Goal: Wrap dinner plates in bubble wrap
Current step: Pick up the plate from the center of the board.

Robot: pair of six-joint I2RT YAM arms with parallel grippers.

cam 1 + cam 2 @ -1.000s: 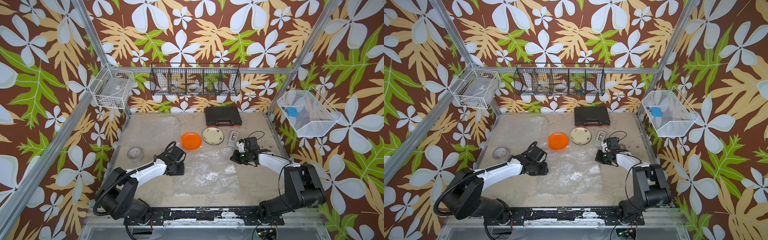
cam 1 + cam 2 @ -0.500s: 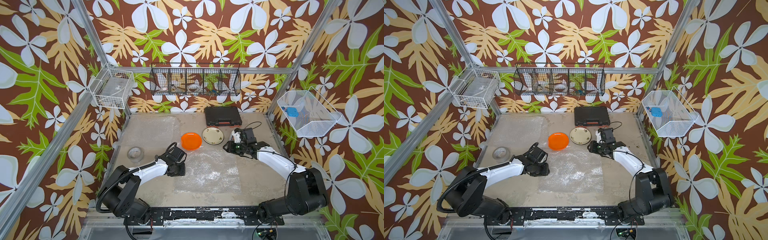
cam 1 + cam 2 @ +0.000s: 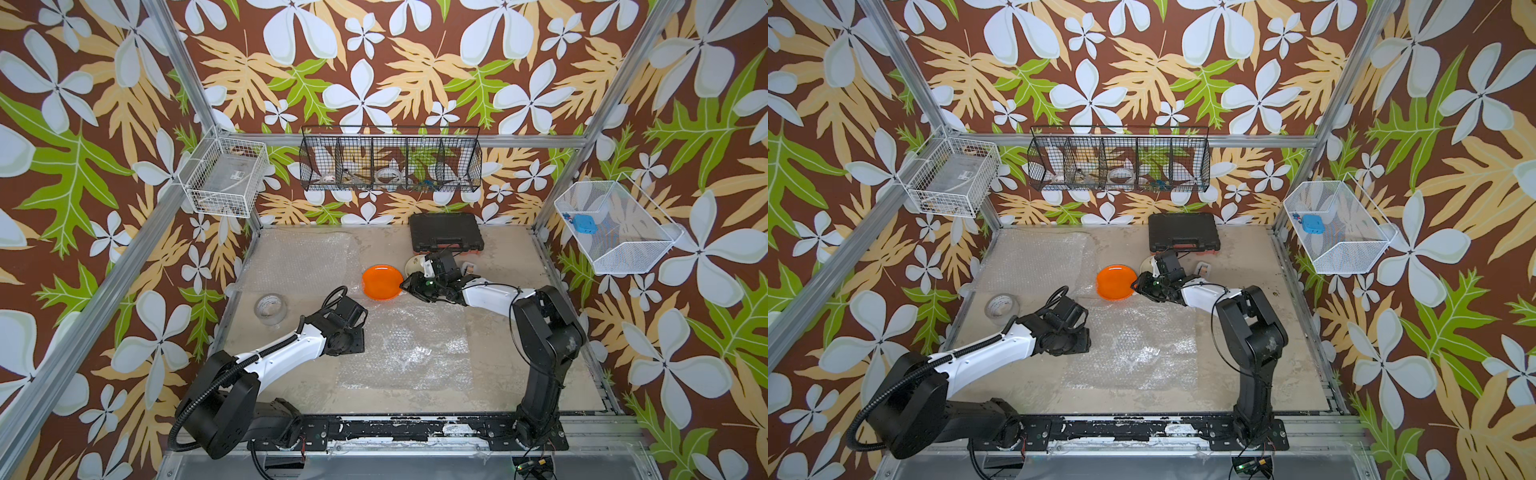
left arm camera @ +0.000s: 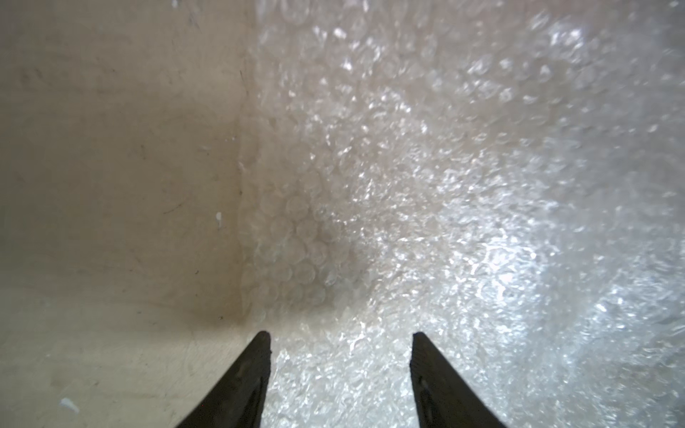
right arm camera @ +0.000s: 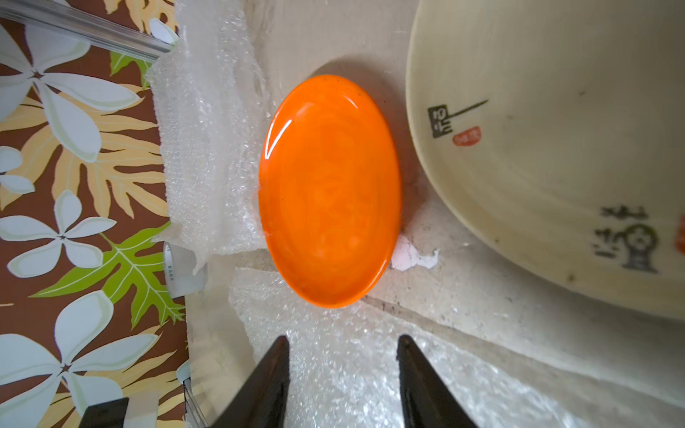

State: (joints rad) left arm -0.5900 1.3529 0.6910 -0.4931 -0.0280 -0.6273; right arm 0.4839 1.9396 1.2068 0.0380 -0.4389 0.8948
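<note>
Bubble wrap (image 3: pixel 405 353) lies flat, crinkly and shiny; the round orange plate (image 5: pixel 330 192) is glossy. Left gripper (image 4: pixel 340 335) and right gripper (image 5: pixel 343 338) both gape moderately, holding nothing.

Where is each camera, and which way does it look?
Top views: high over the near edge of the table, looking down toward the back wall; left arm and right arm show whole.
Left wrist: on the left arm, looking past the open left gripper at bubble wrap.
Right wrist: on the right arm, looking past the open right gripper at the orange plate and cream plate.
Shared: the orange plate, in right wrist and both top views.
</note>
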